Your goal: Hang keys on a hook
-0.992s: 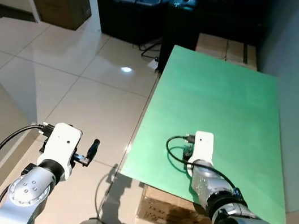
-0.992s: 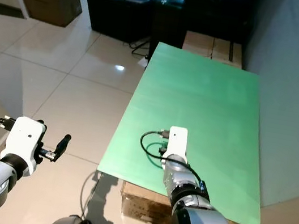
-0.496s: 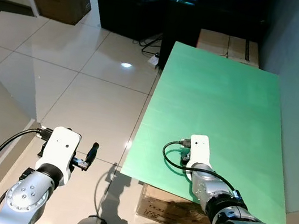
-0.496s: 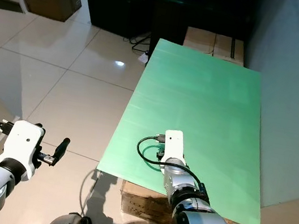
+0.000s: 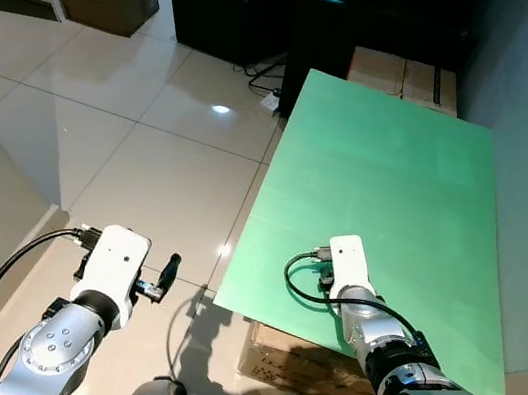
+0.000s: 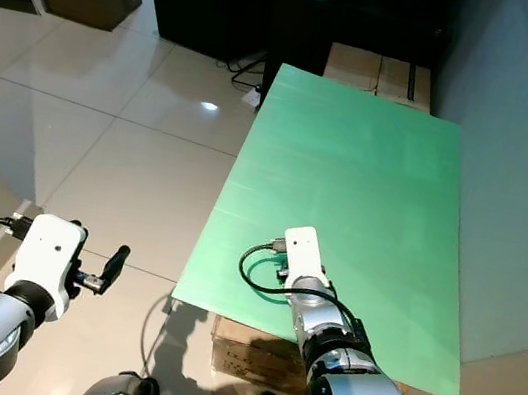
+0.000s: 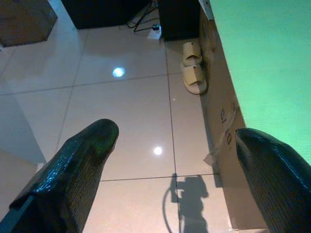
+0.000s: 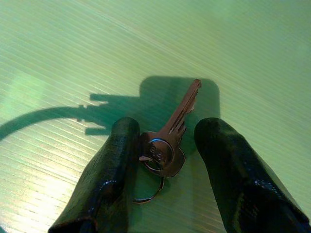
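**Currently: one key between the right claw's fingers, on the green board**

Right gripper (image 8: 165, 160) is down on the green board (image 5: 399, 180), its two black fingers (image 8: 109, 174) spread apart and not yet clamped. One silver key (image 8: 170, 141) lies flat between them, its bow touching one finger, blade pointing away from the wrist. One wire key ring (image 8: 148, 187) is threaded through the bow, close against that same finger. Marks stamped on the bow are too small to read.

Left gripper (image 7: 170, 165) hangs over the tiled floor (image 5: 151, 148) beside the board, fingers wide apart, holding nothing. Ahead of it: one pair of beige slippers (image 7: 193, 73) by a cardboard box (image 7: 218, 111); the print on that box is unreadable.
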Robot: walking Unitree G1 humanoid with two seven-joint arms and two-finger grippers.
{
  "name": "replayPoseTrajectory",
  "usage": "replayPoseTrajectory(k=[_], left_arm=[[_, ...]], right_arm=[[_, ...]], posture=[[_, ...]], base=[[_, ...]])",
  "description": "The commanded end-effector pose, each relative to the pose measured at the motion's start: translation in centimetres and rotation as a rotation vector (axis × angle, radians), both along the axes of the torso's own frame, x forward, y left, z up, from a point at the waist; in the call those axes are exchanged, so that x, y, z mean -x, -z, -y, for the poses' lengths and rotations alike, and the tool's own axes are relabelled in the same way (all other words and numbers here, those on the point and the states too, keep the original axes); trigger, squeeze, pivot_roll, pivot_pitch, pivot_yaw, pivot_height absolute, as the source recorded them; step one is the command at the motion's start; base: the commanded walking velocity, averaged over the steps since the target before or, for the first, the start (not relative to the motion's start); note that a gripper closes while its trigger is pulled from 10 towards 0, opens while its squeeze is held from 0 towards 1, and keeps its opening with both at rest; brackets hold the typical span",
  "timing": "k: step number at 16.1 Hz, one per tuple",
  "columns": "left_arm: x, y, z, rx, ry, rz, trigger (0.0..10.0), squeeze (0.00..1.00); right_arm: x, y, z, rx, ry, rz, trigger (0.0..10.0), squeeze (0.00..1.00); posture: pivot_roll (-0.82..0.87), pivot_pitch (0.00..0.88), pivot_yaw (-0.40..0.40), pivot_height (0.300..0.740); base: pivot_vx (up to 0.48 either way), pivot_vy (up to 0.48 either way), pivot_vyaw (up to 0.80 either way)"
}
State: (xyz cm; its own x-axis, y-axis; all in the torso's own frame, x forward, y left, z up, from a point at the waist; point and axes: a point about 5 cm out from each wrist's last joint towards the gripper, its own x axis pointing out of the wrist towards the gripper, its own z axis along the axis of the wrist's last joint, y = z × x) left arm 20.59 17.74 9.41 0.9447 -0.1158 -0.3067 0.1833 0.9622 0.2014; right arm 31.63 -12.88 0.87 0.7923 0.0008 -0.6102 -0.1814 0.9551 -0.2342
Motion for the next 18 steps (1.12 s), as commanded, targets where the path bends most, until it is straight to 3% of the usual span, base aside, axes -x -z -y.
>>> replayPoseTrajectory(k=[1, 4, 6, 18], left_arm=[[0.31, -0.07, 0.1, -0.004, 0.001, -0.004, 10.0, 0.0], [0.65, -0.08, 0.06, -0.001, -0.003, -0.005, 10.0, 0.0], [0.9, -0.01, 0.03, -0.001, -0.005, -0.01, 10.0, 0.0], [0.62, -0.22, 0.45, 0.001, 0.004, -0.014, 10.0, 0.0]], right_arm=[[1.62, 1.73, 0.97, 0.04, 0.019, -0.086, 10.0, 0.0], [1.79, 1.88, 1.1, 0.051, 0.013, -0.091, 10.0, 0.0], [1.82, 1.9, 1.25, 0.061, 0.013, -0.085, 0.0, 0.0], [2.21, 2.27, 1.42, 0.048, 0.019, -0.097, 0.0, 0.0]], posture=[[0.07, 0.248, -0.003, 0.723], [0.07, 0.265, -0.01, 0.723], [0.07, 0.27, -0.01, 0.723], [0.06, 0.288, 0.0, 0.723]], base=[[0.0, 0.0, 0.0], [0.0, 0.0, 0.0], [0.0, 0.0, 0.0], [0.0, 0.0, 0.0]])
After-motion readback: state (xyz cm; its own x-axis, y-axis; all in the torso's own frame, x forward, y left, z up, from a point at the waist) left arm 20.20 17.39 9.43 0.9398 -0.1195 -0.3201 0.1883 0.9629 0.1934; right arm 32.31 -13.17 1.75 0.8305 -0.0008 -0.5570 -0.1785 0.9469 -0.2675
